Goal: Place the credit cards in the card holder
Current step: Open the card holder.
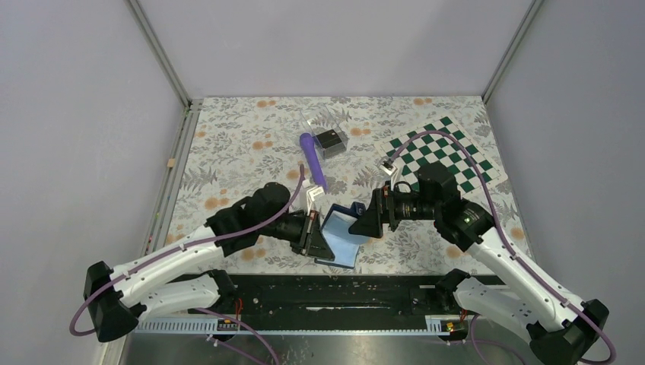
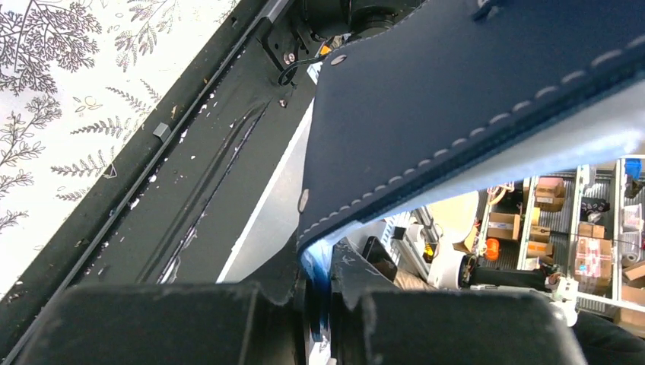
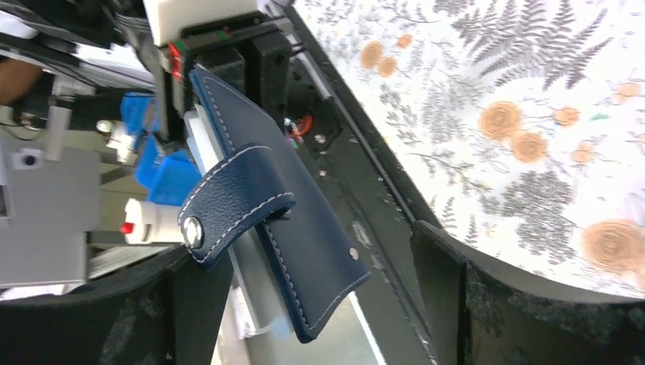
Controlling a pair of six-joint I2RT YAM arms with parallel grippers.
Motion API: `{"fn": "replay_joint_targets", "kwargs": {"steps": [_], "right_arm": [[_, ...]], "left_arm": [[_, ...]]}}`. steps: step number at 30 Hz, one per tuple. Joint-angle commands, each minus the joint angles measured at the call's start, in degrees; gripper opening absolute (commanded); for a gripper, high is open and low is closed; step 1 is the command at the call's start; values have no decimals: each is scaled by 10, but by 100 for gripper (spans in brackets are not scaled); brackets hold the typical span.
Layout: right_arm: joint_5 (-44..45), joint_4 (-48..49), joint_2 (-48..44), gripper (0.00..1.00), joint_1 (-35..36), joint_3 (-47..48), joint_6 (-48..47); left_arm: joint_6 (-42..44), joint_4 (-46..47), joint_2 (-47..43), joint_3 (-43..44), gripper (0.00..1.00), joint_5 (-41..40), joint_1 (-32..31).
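Observation:
The navy card holder [image 1: 340, 242] is held up off the table near the front edge, its light blue inside facing up. My left gripper [image 1: 319, 242] is shut on its left edge. In the left wrist view the fingers [image 2: 357, 281] pinch the light blue lining of the card holder [image 2: 456, 99]. My right gripper [image 1: 373, 222] is open at its right side. In the right wrist view the card holder [image 3: 304, 243] and its snap tab [image 3: 228, 201] hang between the spread jaws of the right gripper [image 3: 319, 304], which hold nothing. A dark stack, apparently the credit cards [image 1: 330, 139], sits far back.
The dark stack lies inside a clear plastic box [image 1: 324, 131] at the back centre. A purple stick-like object [image 1: 313, 161] lies just in front of it. A green and white checkered board [image 1: 445, 156] covers the back right. The black rail [image 1: 335, 293] runs along the near edge.

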Motion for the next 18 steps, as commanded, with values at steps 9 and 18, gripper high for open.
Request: {"fn": "replay_joint_targets", "kwargs": {"steps": [9,18], "right_arm": [[4,-79,19,96,1,10,-182],[32,-46,48,96,36,-1,-185]], "left_arm": [[-77,-35,64,48,0,63,1],[-59,-16,67,92,0,126,-6]]}}
